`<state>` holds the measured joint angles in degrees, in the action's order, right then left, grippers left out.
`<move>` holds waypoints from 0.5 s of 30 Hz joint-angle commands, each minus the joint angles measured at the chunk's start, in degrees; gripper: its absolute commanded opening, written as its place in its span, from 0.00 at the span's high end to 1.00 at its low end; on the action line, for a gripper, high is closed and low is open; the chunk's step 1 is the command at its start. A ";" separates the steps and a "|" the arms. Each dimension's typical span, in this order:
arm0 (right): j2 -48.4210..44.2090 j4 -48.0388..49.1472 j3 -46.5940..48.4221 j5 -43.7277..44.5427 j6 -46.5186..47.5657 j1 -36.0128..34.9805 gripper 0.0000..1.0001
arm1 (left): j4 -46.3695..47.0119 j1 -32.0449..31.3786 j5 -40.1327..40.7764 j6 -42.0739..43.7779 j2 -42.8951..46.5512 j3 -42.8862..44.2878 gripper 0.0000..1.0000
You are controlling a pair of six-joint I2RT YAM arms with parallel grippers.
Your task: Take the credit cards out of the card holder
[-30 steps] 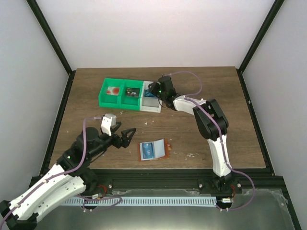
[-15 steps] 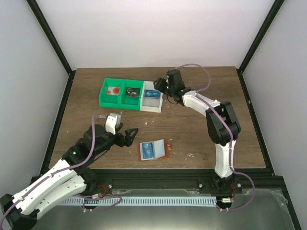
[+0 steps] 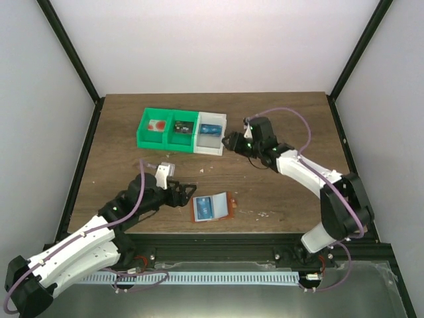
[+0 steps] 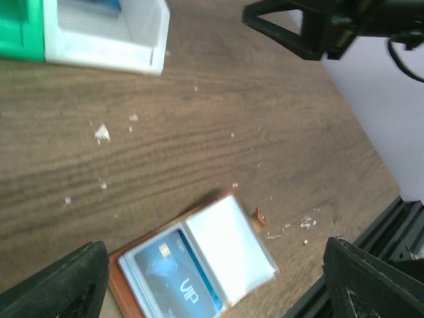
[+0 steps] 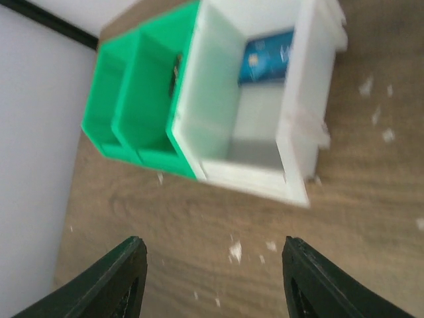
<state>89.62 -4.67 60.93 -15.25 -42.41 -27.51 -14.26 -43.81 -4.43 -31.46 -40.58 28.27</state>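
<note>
The card holder [image 3: 213, 209] was shown open at lower centre of the overhead view, one blue card [image 4: 173, 277] tucked inside, a second card [image 5: 267, 57] lying in the white bin [image 3: 209, 148] above. The left gripper [image 3: 190, 193] beside the holder and the right gripper [image 3: 228, 140] by the bin were both spread, empty. Next, the tucked card's edge likely needed pinching out

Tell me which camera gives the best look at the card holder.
Left wrist. The card holder lies open and close to the lens, with a blue card in one pocket, while the other pocket looks pale and empty. The top view shows it small and distant. The right wrist view does not show it.
</note>
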 commanded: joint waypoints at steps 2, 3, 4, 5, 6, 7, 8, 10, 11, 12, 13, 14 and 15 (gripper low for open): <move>-7.28 -3.10 -8.22 -6.25 3.44 -1.24 0.44 | 6.29 0.29 -5.07 -5.79 -0.99 -4.33 0.13; -8.82 -3.04 -9.98 -6.66 3.97 -1.85 0.45 | 7.21 0.37 -5.55 -6.73 -0.99 -5.04 0.15; -10.38 -2.76 -11.74 -7.23 4.73 -2.52 0.45 | 8.07 0.31 -6.12 -7.56 -0.98 -5.74 0.17; -11.86 -2.72 -13.34 -7.34 5.33 -3.36 0.46 | 8.83 0.32 -6.35 -8.47 -0.92 -6.38 0.20; -13.05 -2.99 -14.71 -7.10 5.75 -4.21 0.46 | 9.41 0.35 -6.38 -9.30 -0.97 -7.00 0.22; -14.29 -3.30 -16.04 -6.69 5.89 -5.22 0.47 | 9.95 0.32 -6.38 -9.93 -0.99 -7.57 0.25; -15.47 -3.50 -17.34 -6.09 5.82 -6.18 0.47 | 10.60 0.32 -6.53 -10.76 -1.12 -8.33 0.26; -16.83 -3.56 -20.07 -5.57 4.69 -8.12 0.49 | 12.47 0.38 -7.15 -12.06 -1.40 -9.75 0.29; -17.30 -3.11 -21.42 -5.62 3.82 -9.27 0.50 | 13.72 0.36 -7.62 -12.85 -1.78 -10.83 0.30; -17.71 -2.37 -23.02 -6.35 2.97 -10.12 0.53 | 15.02 0.37 -8.23 -13.56 -2.13 -11.50 0.31; -17.95 -1.55 -23.57 -7.06 2.28 -11.01 0.55 | 16.71 0.36 -8.99 -14.41 -2.66 -12.28 0.31; -18.11 -1.11 -24.20 -7.19 1.42 -11.90 0.56 | 18.46 0.31 -9.73 -15.15 -3.18 -12.94 0.32; -18.16 -0.58 -24.77 -7.00 0.70 -13.00 0.57 | 20.09 0.37 -10.55 -15.85 -3.87 -13.62 0.32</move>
<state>72.49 -7.16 38.37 -21.10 -39.09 -37.34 -2.13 -43.75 -11.53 -43.18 -42.85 17.10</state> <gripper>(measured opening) 0.446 0.688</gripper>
